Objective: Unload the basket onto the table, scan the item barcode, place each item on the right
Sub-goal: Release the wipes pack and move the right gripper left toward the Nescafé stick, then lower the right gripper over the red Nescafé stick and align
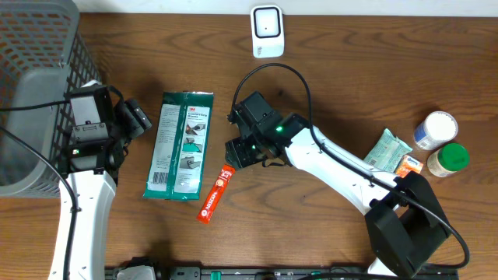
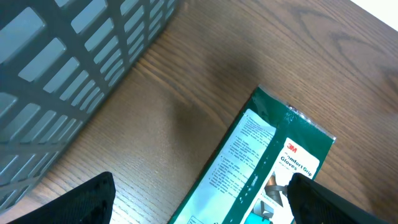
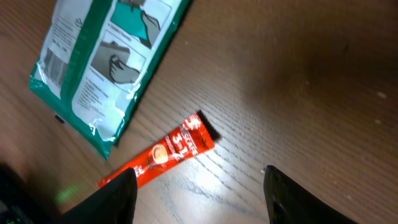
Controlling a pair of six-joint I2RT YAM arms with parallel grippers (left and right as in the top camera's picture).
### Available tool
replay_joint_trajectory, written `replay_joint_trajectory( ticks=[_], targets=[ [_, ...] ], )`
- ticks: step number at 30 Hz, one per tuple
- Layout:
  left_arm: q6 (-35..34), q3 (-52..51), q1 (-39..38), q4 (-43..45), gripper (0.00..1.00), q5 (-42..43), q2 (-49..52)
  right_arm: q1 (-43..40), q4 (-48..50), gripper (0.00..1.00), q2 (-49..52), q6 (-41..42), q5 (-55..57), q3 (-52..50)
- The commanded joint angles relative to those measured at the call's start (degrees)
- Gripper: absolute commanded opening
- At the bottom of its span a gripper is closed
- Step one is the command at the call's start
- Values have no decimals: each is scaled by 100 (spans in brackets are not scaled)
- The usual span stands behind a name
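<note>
I'm seeing the red sachet [image 1: 215, 194] lying flat on the table [image 1: 350, 62], set on a slant, just beside the lower right corner of the green glove pack [image 1: 180, 145]. The pack is lying printed side up, with a barcode showing at its lower left corner. The right gripper [image 3: 202, 196] is hanging over the sachet's upper end; its fingers are standing well apart and are gripping nothing, the sachet resting on the wood ahead of them. The left gripper [image 2: 202, 202] is hanging high off the left side of the pack, near its top edge, jaws spread wide and holding nothing. Behind it the grey basket [image 1: 39, 47] is filling the table's left corner. The white scanner [image 1: 267, 31] is standing at the far edge, well apart from the sachet. Off to the right, a green pouch [image 1: 387, 149], a white-lidded bottle [image 1: 436, 128] and a green-lidded bottle [image 1: 447, 159] are sitting together.
</note>
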Motion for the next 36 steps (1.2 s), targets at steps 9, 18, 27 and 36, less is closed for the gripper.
replay_joint_trajectory(
  ticks=[9,18,27,36],
  targets=[
    [-35,146,20,-2,88,-72,-52,33,323,66,42,125,101,79],
    [-35,146,20,-2,89,-72,-52,39,387,66,44,162,103,79],
    [-35,146,20,-2,88,-72,-52,76,391,68,44,155,177,72],
    [-35,146,20,-2,88,-72,-52,192,531,71,44,116,234,28]
  ],
)
